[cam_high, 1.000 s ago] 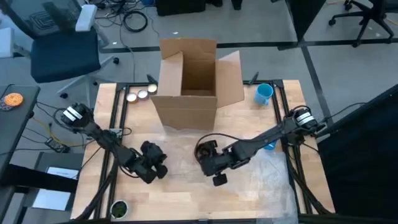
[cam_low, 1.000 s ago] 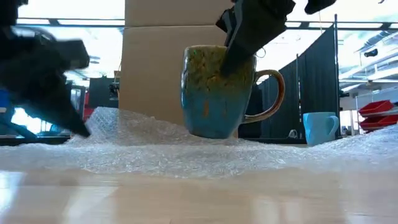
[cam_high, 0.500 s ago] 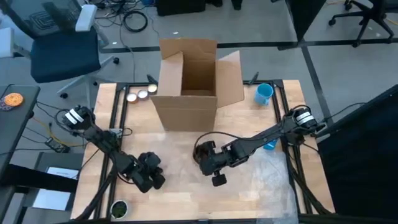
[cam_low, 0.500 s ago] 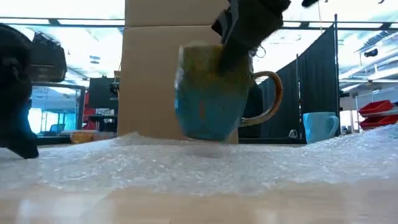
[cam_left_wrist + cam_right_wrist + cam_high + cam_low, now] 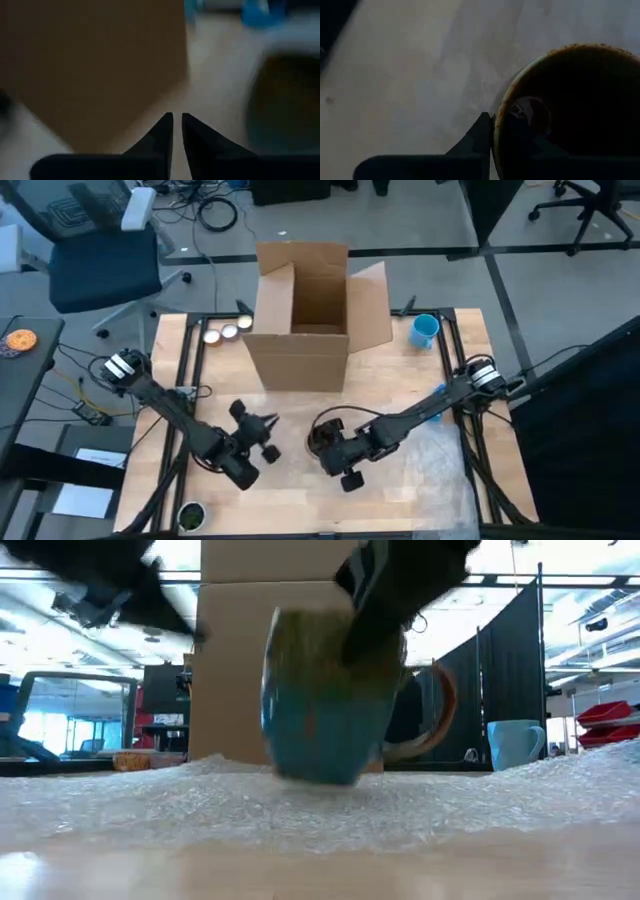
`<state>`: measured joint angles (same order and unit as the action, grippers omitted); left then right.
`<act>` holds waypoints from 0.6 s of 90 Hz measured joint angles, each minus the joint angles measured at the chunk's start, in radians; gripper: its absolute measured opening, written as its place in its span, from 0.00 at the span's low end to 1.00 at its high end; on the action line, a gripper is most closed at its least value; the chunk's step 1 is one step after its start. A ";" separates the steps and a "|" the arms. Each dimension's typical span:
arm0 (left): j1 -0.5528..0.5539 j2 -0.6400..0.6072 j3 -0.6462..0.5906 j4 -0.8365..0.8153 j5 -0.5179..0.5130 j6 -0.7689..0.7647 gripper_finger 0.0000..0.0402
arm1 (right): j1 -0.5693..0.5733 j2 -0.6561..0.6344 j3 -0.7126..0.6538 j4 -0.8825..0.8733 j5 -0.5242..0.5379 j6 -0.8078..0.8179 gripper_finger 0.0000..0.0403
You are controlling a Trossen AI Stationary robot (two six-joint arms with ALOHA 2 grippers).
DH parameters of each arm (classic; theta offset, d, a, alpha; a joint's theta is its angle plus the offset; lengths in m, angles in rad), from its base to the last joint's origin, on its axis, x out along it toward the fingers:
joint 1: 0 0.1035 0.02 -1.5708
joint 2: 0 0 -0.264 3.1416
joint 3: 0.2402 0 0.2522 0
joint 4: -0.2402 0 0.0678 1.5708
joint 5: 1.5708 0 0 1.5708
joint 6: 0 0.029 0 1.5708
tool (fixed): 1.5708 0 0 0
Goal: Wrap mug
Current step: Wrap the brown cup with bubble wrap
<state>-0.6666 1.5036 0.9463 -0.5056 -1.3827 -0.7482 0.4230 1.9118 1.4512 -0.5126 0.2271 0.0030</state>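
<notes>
1. The mug (image 5: 320,700), blue-bodied with a brown rim and handle, hangs just above the bubble wrap (image 5: 330,810), in front of the cardboard box (image 5: 305,310) and slightly to the right-arm side of the box's middle. It looks upright or nearly so, mouth up, its handle turned away from the left arm.

2. The right hand (image 5: 325,438) holds the mug by the rim: the right wrist view shows one finger outside the wall and the other inside the dark bowl, pinched on the lip. The right arm reaches in low from the worktop's (image 5: 420,490) right edge, well to the side of the box.

3. The left hand (image 5: 262,437) is just beside the mug, on the side farther from the right arm's base, and seems raised off the wrap. Its fingers (image 5: 165,131) stand narrow, almost closed, holding nothing. In its wrist view the box front fills the upper left of the picture, and the mug's dark mouth shows to one side.

4. The relation that matters: the mug is above the sheet's middle, with wrap spread on all sides. My judgement is that it needs setting down first. Then the left hand, the free and near one, is best placed to lift the wrap's edge on its side over the mug.

5. A second blue mug (image 5: 424,330) stands by the box's right flank, well apart from the work.
</notes>
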 joint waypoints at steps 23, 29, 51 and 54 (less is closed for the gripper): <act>0.085 -0.001 0.209 0.073 -0.129 0.563 0.07 | -0.014 -0.008 0.005 0.002 0.006 -0.006 0.01; 0.106 -0.002 0.231 0.071 -0.115 0.592 0.07 | -0.018 -0.014 0.005 -0.003 0.007 -0.004 0.01; 0.130 0.009 0.173 0.067 -0.002 0.450 0.07 | -0.031 -0.014 0.006 -0.024 -0.021 0.064 0.03; 0.130 0.015 0.157 0.064 0.007 0.440 0.07 | -0.034 -0.014 0.006 -0.023 -0.020 0.071 0.04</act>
<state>-0.5365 1.5183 1.1037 -0.4416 -1.3757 -0.3084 0.3887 1.8980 1.4570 -0.5359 0.2068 0.0741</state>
